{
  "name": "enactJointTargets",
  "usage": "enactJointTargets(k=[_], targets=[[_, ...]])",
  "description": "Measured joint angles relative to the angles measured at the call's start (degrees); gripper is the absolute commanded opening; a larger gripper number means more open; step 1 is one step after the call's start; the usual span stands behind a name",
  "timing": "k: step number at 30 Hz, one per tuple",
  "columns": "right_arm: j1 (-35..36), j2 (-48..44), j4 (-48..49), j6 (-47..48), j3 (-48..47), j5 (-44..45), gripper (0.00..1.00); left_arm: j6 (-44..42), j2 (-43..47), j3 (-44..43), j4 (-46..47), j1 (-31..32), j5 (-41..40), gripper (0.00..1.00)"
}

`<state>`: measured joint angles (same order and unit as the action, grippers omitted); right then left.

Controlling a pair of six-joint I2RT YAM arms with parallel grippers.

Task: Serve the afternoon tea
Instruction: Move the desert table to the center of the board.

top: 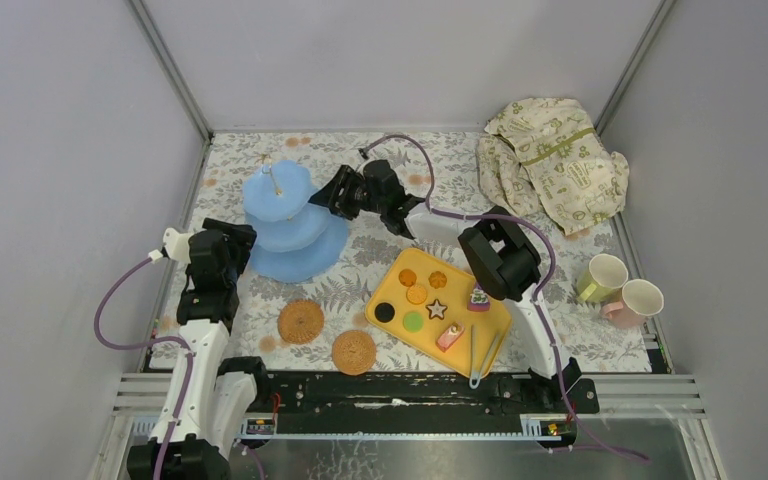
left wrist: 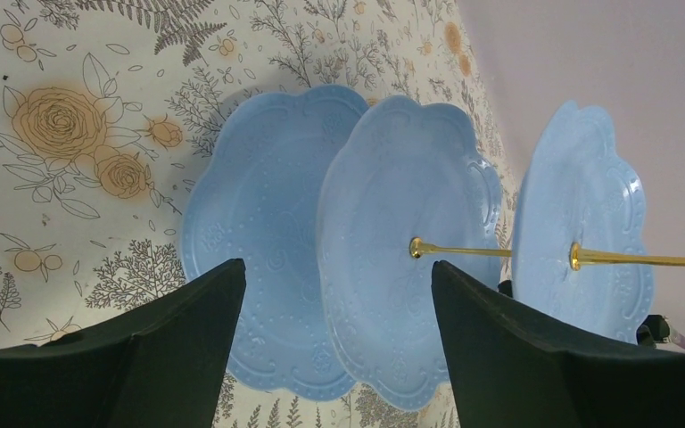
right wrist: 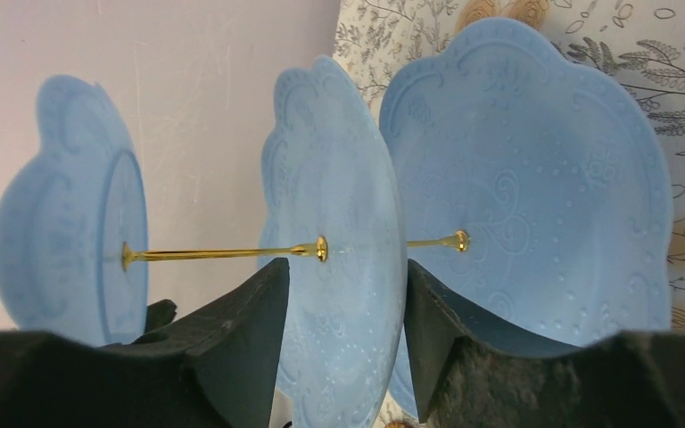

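The light-blue three-tier stand (top: 285, 215) stands upright at the back left of the flowered table. My left gripper (top: 240, 240) is open just left of the stand; in the left wrist view (left wrist: 339, 267) its fingers are wide apart, with the tiers (left wrist: 401, 241) ahead and nothing between them. My right gripper (top: 332, 192) is at the stand's right side, open, its fingers (right wrist: 259, 321) straddling the middle tier's rim (right wrist: 339, 178). Toy pastries (top: 420, 293) lie on the yellow tray. Two cups (top: 601, 276) (top: 640, 301) sit at the right edge. Two woven coasters (top: 301, 321) (top: 354, 352) lie in front.
The yellow tray (top: 390, 288) lies at an angle in the centre front, with tongs (top: 485, 350) at its near corner. A cream cloth with green print (top: 555, 160) is bunched at the back right. Grey walls enclose the table on three sides.
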<state>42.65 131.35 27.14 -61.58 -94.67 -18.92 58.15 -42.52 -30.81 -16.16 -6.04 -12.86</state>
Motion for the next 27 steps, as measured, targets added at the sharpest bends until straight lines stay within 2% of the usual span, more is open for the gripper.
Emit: enactJointTargets(k=[7,16,27], targets=[[0.0,-1.5,-4.7,6.1,0.9,1.8,0.61,-0.3,0.6,0.0,0.0,0.0,0.0,0.89],[0.0,-10.6,-11.1,15.1,5.5,6.1,0.65,-2.0,1.7,0.0,-0.3,0.5,-0.2,0.89],[0.1,-21.9,-18.8,24.6,16.6,13.6,0.65,-5.1,4.2,-2.3,-2.7,2.4,-1.9,0.86]])
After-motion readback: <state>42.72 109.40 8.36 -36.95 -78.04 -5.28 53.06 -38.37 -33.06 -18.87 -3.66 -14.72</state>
